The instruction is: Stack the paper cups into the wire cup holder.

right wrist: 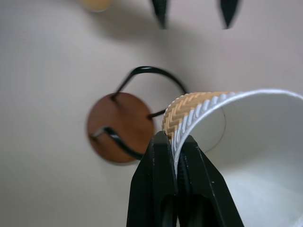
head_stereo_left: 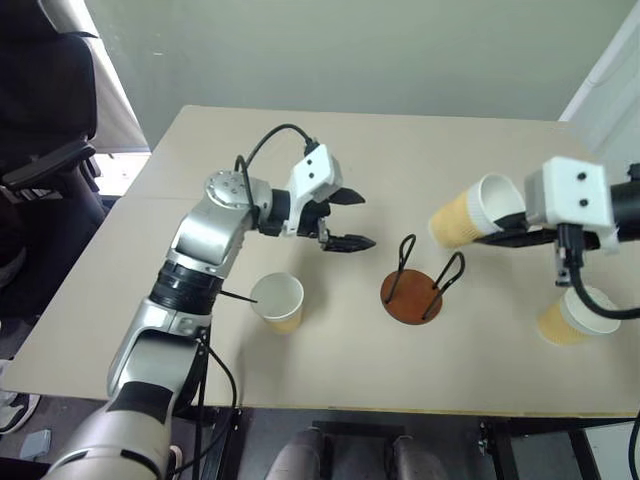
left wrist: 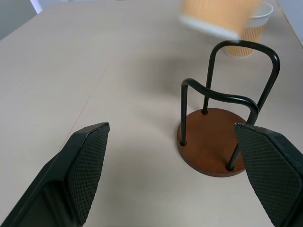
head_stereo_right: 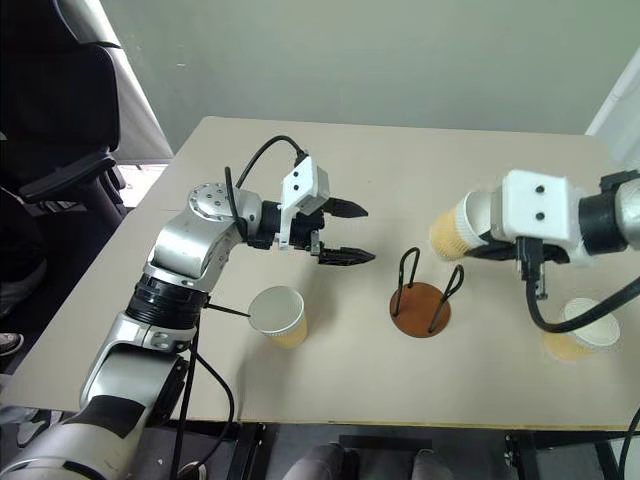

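right hand point(right wrist: 176, 142) is clenched on the rim wall of one paper cup point(head_stereo_left: 470, 215), one finger inside, one outside, seen clearly in the right wrist view. that cup is carried in the air, tipped on its side with the mouth facing the robot's right, just beside and above the wire cup holder point(head_stereo_left: 412, 297) on its right side. not yet over the loops.

left hand point(head_stereo_left: 338, 220) is released, fingers spread wide, grasping nothing; it hovers above the bench point(head_stereo_left: 300, 150) to the left of the holder, pointing toward it. in the left wrist view the holder sits between its two fingers point(left wrist: 80, 165) but well ahead of them, not touched.

holder is empty: brown disc base flat on the bench, two black wire loops upright, no cup in it.

other cups: second cup point(head_stereo_left: 279, 301) stands upright, mouth up, on the bench near the front edge, left of the holder. third cup point(head_stereo_left: 575, 318) stands upright at the right side of the bench, below the right arm.

step, as i judge it: first cup in transport to the holder, zero stacked so far. next move calls for turning the held cup upright, centring it between the loops, lowering onto the base, then letting go. risk: pinch on the thin rim may let the cup swing or catch a loop.

no brand, label or readable writing on cups, holder or arms; the held cup has only an embossed herringbone pattern.
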Controlling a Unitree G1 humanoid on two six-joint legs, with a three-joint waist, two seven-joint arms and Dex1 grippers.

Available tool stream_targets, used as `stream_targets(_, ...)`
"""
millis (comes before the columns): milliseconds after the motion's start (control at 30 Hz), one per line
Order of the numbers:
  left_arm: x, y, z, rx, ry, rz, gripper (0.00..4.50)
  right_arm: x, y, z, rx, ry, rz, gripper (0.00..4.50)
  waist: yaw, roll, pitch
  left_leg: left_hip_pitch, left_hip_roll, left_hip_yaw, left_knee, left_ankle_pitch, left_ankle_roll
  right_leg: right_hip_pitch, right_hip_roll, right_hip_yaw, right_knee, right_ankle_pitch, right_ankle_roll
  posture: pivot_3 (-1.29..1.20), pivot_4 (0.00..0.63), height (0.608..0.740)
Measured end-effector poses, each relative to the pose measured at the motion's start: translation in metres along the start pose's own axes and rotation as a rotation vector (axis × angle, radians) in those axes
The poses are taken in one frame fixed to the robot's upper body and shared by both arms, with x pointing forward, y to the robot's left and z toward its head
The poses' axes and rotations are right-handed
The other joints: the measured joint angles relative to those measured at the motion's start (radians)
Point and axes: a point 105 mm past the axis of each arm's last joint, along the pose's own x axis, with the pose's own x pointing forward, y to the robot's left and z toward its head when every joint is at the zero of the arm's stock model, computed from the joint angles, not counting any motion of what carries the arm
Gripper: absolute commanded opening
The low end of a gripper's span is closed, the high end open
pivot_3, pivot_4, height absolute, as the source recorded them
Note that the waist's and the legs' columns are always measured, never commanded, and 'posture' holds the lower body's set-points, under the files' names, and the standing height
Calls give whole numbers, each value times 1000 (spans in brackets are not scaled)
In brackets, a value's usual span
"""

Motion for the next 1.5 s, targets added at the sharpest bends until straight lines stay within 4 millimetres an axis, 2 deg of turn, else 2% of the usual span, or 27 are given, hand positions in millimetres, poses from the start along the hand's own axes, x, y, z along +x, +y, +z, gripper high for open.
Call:
stream_targets(300, 0, 0, 0, 1, 1, 2, 4500, 12, 10, -3, -5, 4, 58, 16, 0, 0, 0, 0, 0, 0, 0, 1, 1, 0, 0, 0, 0, 0, 0, 0, 150, 740)
stream_targets(500, -1, 1, 0, 1, 2, 6, 4500, 21, 16, 2, -31, -10, 99, 16, -1, 0, 0, 0, 0, 0, 0, 1, 1, 0, 0, 0, 0, 0, 0, 0, 150, 740)
stream_targets(633, 0, 1, 0, 2, 1, 7, 4500, 27, 17, 8, -45, -29, 103, 914, -1, 0, 0, 0, 0, 0, 0, 1, 2, 0, 0, 0, 0, 0, 0, 0, 150, 740)
stream_targets(967, -2, 1, 0, 13, 3, 7, 4500, 31, 10, 24, 4, -122, 69, 4390, -2, 0, 0, 0, 0, 0, 0, 1, 2, 0, 0, 0, 0, 0, 0, 0, 150, 740)
stream_targets(1067, -8, 4, -1, 23, 21, 17, 4500, 30, 8, 31, 51, -176, 58, 4390, -4, 0, 0, 0, 0, 0, 0, 1, 2, -1, 1, 0, 0, 0, 0, 0, 150, 740)
stream_targets(1233, -34, 13, -3, 75, 96, 46, 4500, 18, 1, 40, 96, -232, -7, 4390, -3, 0, 0, 0, 0, 0, 0, 1, 2, -1, 1, 0, -1, 0, 0, 0, 150, 740)
stream_targets(1500, -67, 22, 22, 191, 164, 49, 4500, 18, 4, 41, 149, -266, -13, 4390, -6, 0, 0, -1, 0, -1, -1, 1, 2, -2, 1, 1, -1, 0, 0, 0, 150, 740)
